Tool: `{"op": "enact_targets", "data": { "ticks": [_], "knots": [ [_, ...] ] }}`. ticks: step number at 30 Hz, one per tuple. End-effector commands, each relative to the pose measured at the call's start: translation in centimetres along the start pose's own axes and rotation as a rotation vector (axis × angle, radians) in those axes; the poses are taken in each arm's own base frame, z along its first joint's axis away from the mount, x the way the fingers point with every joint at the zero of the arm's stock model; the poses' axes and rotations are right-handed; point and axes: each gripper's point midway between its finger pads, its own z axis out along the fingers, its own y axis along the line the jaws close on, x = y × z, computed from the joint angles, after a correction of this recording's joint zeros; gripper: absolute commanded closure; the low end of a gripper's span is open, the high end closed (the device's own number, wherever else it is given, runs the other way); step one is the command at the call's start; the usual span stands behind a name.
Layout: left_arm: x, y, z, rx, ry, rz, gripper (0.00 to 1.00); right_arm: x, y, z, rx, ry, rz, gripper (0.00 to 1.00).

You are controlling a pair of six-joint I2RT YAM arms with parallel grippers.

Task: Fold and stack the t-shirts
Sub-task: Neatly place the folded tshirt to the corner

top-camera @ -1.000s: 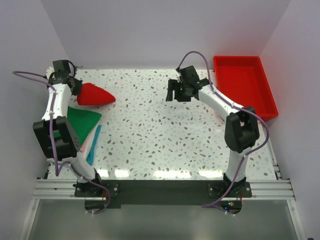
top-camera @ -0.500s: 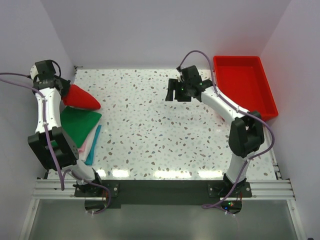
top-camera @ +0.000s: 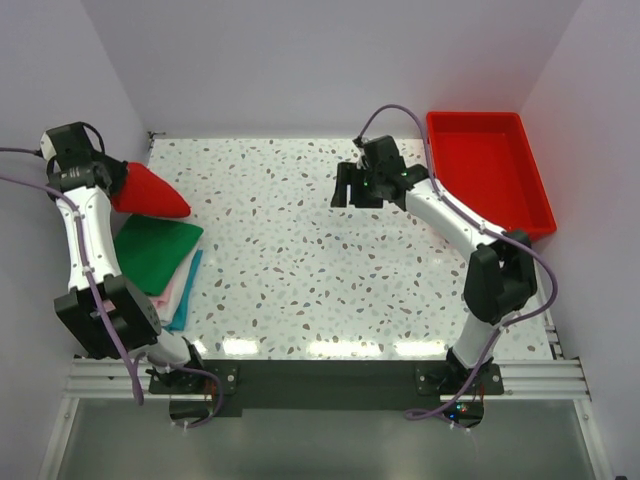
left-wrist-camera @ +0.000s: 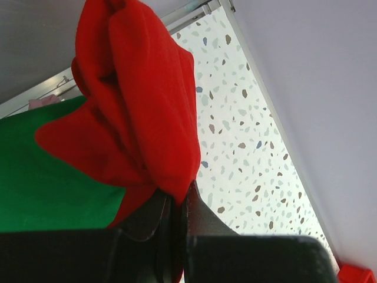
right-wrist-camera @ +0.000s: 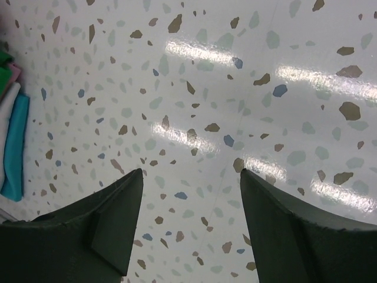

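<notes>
While the left gripper (top-camera: 116, 184) is clenched on a bunched fold of the bright red t-shirt (top-camera: 152, 194), the cloth tapers from the fingers to a point that faces the middle of the speckled table (top-camera: 300, 260). It sits at the far-left corner, close to the side wall. Whether its tip touches the surface cannot be told from above.

Left wrist view: the two fingers (left-wrist-camera: 194, 215) meet with the red cloth (left-wrist-camera: 141, 118) pinched between them, and the folded green t-shirt (left-wrist-camera: 47, 183) shows behind it at the left.

Top view: the green t-shirt (top-camera: 155, 250) lies flat at the table's left edge, just nearer the arm bases than the red one. It tops a small stack, with a pale pink t-shirt (top-camera: 172, 291) and a teal t-shirt (top-camera: 189, 283) showing as strips along the stack's right side.

The right gripper (top-camera: 350, 186) is poised over the far-centre of the table, well apart from the stack and to the left of the red tray (top-camera: 490, 165). Its jaws are spread and hold nothing.

Right wrist view: bare table shows between the parted fingers (right-wrist-camera: 112, 212). At the left margin the stack's edges appear in order, pink, then a white t-shirt (right-wrist-camera: 8, 103), then teal (right-wrist-camera: 13, 147).
</notes>
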Motion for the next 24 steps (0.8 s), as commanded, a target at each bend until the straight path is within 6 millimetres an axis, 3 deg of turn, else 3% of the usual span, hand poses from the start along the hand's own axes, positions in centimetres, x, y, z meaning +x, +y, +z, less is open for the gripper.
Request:
{"op": "enact_targets", "data": {
  "ticks": [1, 9, 13, 14, 15, 17, 18, 19, 20, 22, 24],
  "knots": [
    [-1.7, -0.6, -2.4, 0.066, -0.061, 0.008, 1.00, -1.3, 1.2, -2.4, -0.017, -0.074, -0.005, 0.30],
    [0.5, 3.7, -4.5, 0.017, -0.060, -0.040, 1.00, 0.2, 1.9, -3.5, -0.014, -0.072, -0.029, 0.30],
    [1.8, 5.5, -6.9, 0.000, -0.082, -0.029, 1.00, 1.4, 1.8, -3.9, -0.008, -0.065, -0.046, 0.30],
    [2.8, 7.0, -6.7, -0.039, -0.081, -0.030, 0.99, 2.3, 1.3, -3.7, 0.001, -0.050, -0.044, 0.30],
    [3.3, 7.9, -7.1, -0.060, -0.080, -0.032, 0.79, 2.5, 1.6, -4.1, -0.006, -0.055, -0.052, 0.30],
    [4.4, 9.5, -8.5, -0.083, -0.105, -0.031, 0.53, 3.5, 1.2, -4.1, -0.001, -0.035, -0.058, 0.30],
    [4.7, 9.9, -9.2, -0.085, -0.117, -0.024, 0.21, 3.8, 1.4, -4.3, -0.004, -0.037, -0.069, 0.30],
    [4.2, 9.7, -10.9, -0.051, -0.169, -0.013, 0.07, 3.8, 1.5, -4.8, -0.006, -0.046, -0.076, 0.30],
    [4.2, 9.7, -11.7, -0.033, -0.186, 0.020, 0.00, 4.3, 1.7, -5.1, -0.009, -0.042, -0.086, 0.29],
    [3.7, 8.0, -13.9, 0.083, -0.246, 0.066, 0.00, 4.0, 1.7, -6.1, -0.011, -0.073, -0.088, 0.22],
    [4.3, 6.5, -14.8, 0.184, -0.226, 0.108, 0.00, 3.4, 1.8, -6.7, -0.005, -0.102, -0.087, 0.15]
  ]
}}
